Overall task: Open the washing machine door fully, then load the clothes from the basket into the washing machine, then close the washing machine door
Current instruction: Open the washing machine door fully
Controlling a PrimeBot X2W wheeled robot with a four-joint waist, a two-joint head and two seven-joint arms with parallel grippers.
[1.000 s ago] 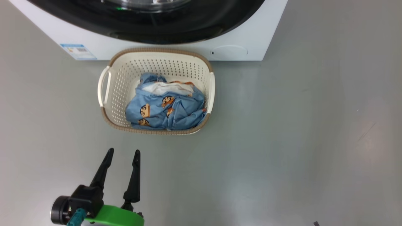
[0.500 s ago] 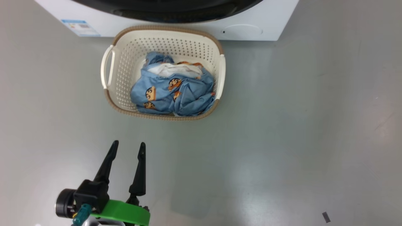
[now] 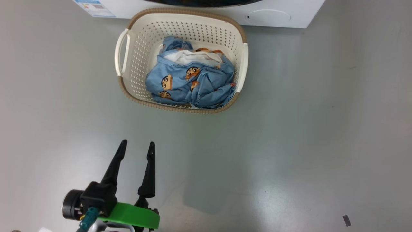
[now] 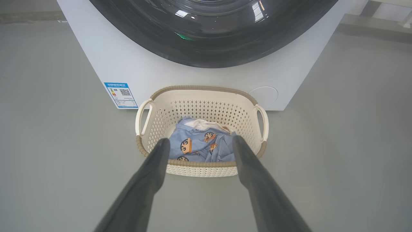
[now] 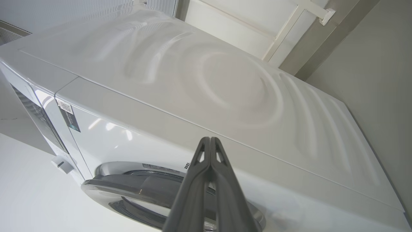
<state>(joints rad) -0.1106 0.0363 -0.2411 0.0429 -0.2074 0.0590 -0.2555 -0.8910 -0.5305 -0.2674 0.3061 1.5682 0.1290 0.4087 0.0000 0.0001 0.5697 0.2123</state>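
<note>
Before one washing machine [image 4: 128,71], one basket [image 3: 141,64] holds one clothes bundle [image 3: 193,83]; left hand [image 3: 137,144] wide, right hand [image 5: 210,140] closed.

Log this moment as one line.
clothes: in basket | basket: floor, by washing machine | left pincer: open, empty | right pincer: shut, empty

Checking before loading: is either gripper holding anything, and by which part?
Nothing held. Left gripper: jaws open, short of the basket. Right gripper: jaws shut.

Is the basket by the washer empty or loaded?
Loaded. The cream-white perforated plastic basket holds a crumpled light blue cartoon-print clothes bundle, which lies on the basket's floor, inside its walls.
</note>
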